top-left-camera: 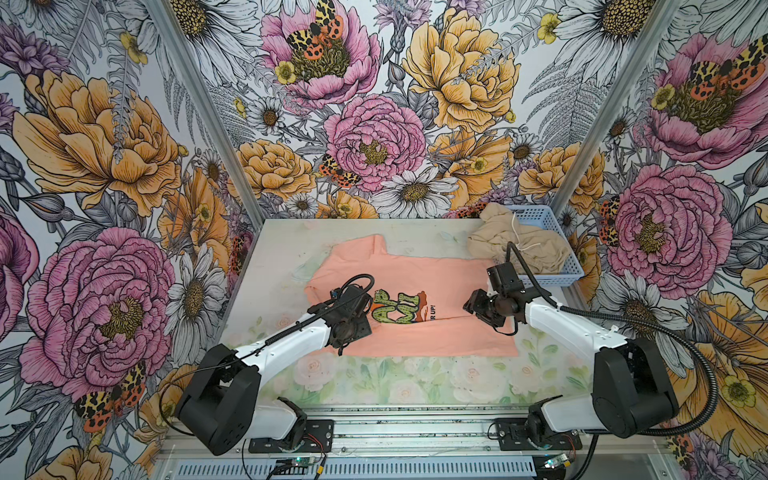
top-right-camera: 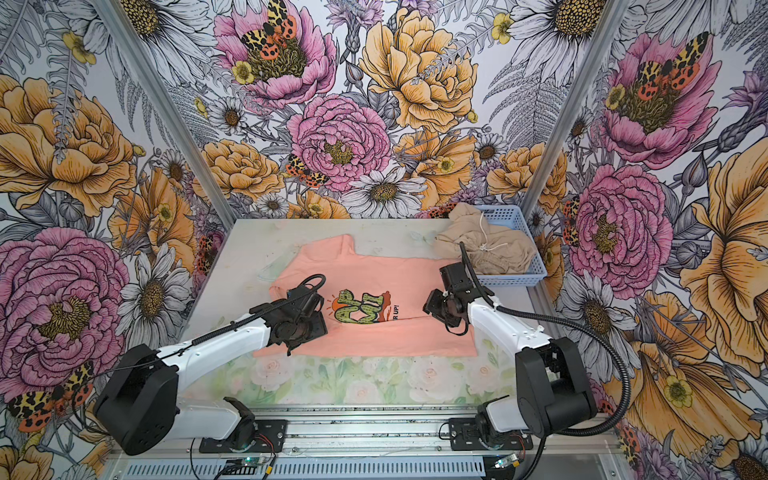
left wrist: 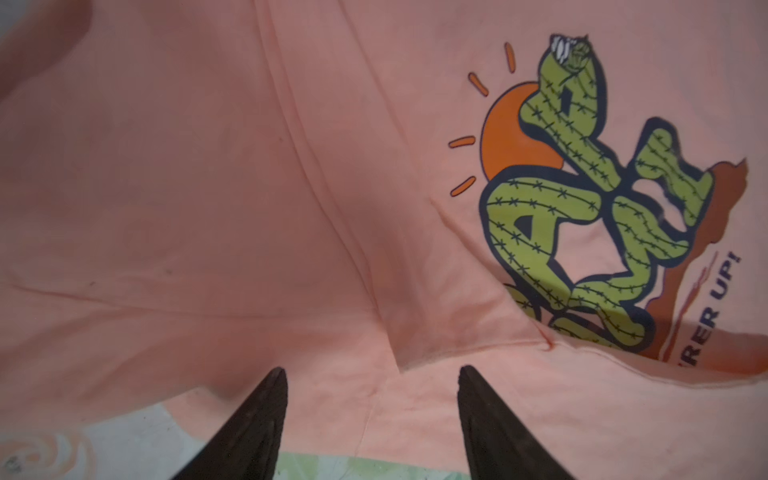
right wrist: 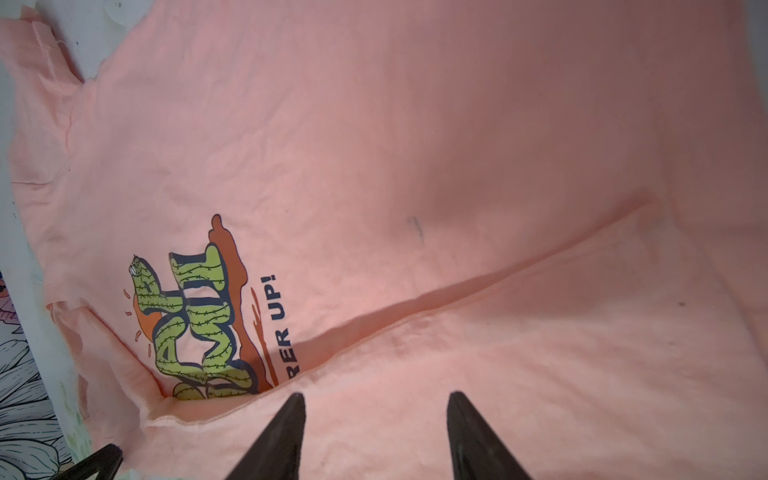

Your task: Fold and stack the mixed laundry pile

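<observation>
Surface: pale rose-printed table (top-left-camera: pixel 286 249), boxed in by bold floral walls (top-left-camera: pixel 104 145).
Left claw (left wrist: pixel 372 370): spread, nothing between its fingers, poised over the pink cloth on the collar side of the print.
Right claw (right wrist: pixel 377 395): spread and empty too, over the turned-up flap (top-left-camera: pixel 436 336) on the print's other side.
Peach T-shirt (top-left-camera: pixel 415 270): flat mid-table, print up; its near edge is turned back over the body and hides the bottom of the cactus graphic (top-left-camera: pixel 397 307). One sleeve (top-left-camera: pixel 376 245) juts toward the far wall.
Step in hand: first garment, judged partly folded, with one lengthwise fold laid and both claws let go.
Next move: likely a pinch on the far edge and sleeve, drawn toward the near side to match; each grip should take every layer so the flap does not slide.
Basket (top-left-camera: pixel 552 280): light blue, perforated, far right corner.
Contents: beige garment (top-left-camera: pixel 515 249), crumpled, white drawstring (top-left-camera: pixel 517 232) showing, spilling over the rim toward the shirt; not yet folded.
</observation>
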### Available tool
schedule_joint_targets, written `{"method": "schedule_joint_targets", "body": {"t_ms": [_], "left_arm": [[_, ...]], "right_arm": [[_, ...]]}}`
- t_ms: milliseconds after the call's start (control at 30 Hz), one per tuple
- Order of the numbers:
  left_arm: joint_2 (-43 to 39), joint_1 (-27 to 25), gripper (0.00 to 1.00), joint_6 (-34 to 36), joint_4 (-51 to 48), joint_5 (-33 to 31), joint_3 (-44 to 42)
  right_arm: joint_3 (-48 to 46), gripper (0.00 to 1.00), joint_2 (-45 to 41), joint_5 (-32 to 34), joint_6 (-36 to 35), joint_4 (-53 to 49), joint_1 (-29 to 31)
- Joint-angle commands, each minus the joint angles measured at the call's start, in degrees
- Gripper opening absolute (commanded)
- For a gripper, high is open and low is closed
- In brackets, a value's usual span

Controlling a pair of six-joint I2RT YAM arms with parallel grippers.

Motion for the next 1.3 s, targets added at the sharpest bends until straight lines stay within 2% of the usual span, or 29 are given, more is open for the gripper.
{"method": "schedule_joint_targets", "body": {"t_ms": [0,333,733,1033,1267], "left_arm": [[1.10,-0.32,0.69,-4.19,6.01,2.30,-0.76],[4.44,-0.42,0.71,-5.49,11.01,4.23,-0.47],[8.08,-0.34,0.70,-5.07,15.67,3.40,1.53],[12.08,1.08,0.69,-2.01,18.80,2.56,7.20],[16.47,2.00,0.70,4.66,16.96,0.72,17.32]], "right_arm": [[-0.12,0.57,-2.33,0.56,-0.38,-0.68,0.26],[-0.97,0.57,-3.07,1.20,-0.35,-0.60,0.19],[-0.95,0.58,-3.56,1.64,-0.61,-0.53,0.03],[-1.03,0.58,-4.27,1.57,-0.51,-0.53,-0.35],[-1.01,0.58,-4.29,1.47,-0.60,-0.60,-0.45]]}}
